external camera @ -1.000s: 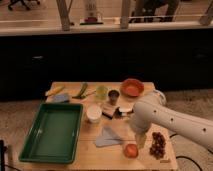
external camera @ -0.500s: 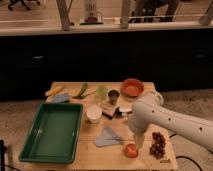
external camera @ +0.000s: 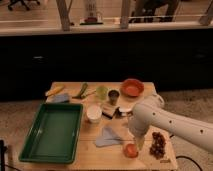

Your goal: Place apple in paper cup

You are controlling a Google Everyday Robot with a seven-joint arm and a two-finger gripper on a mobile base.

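The white arm (external camera: 172, 125) is bent down from the right, its gripper (external camera: 139, 144), state indiscernible, held just beside the small round orange-red apple (external camera: 130, 150).

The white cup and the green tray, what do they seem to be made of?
The white cup looks like paper: matte cream wall, no shine. The green tray seems to be plastic, smooth with a slight sheen. The gripper hangs close beside the apple.

The white arm's (external camera: 170, 122) hand (external camera: 136, 144) hangs low at the apple (external camera: 130, 150) near the front edge of the wooden surface (external camera: 92, 134); the paper cup (external camera: 93, 113) stands apart, beside the green tray (external camera: 50, 106), and dark grapes (external camera: 158, 142) lie near the apple
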